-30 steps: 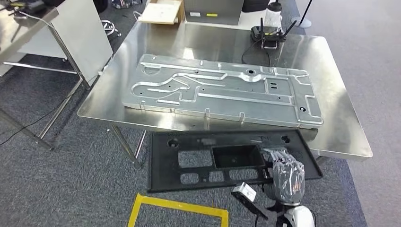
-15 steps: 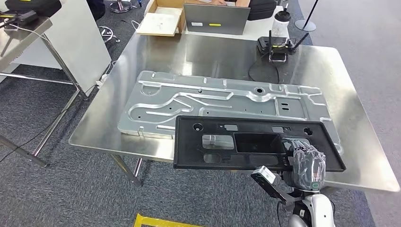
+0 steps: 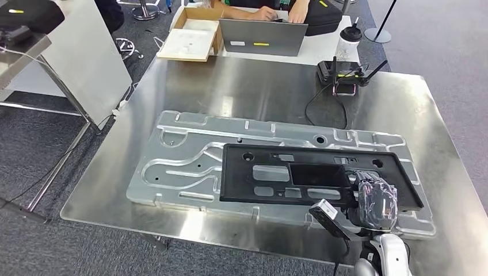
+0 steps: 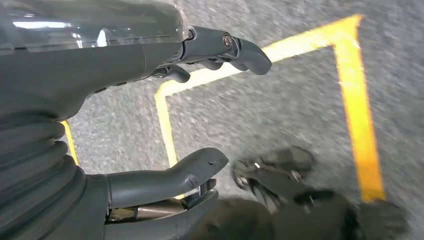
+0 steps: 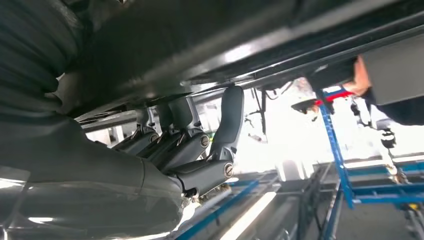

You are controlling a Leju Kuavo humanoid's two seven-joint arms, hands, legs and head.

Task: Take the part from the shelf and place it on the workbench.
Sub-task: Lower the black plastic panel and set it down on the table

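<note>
The part is a flat black panel (image 3: 270, 175) with several cut-outs. My right hand (image 3: 377, 201) grips it at its near right edge and holds it level over the steel workbench (image 3: 259, 86). Under the panel lies a large embossed silver plate (image 3: 178, 167); whether the panel touches the plate I cannot tell. In the right wrist view my right hand (image 5: 190, 150) has its fingers over the panel's upper side (image 5: 200, 40). My left hand (image 4: 100, 65) hangs above grey carpet, fingers and thumb apart, holding nothing.
At the bench's far right stands a black router (image 3: 344, 77) with antennas and a cable. Beyond the bench are a laptop (image 3: 262, 35), a cardboard box (image 3: 193, 34), a bottle (image 3: 349, 37) and a person's hands (image 3: 270, 11). Yellow floor tape (image 4: 350, 100) lies below my left hand.
The view has moved closer to the workbench. The black panel, held by my right hand throughout, has moved from in front of the bench's front edge to over the silver plate.
</note>
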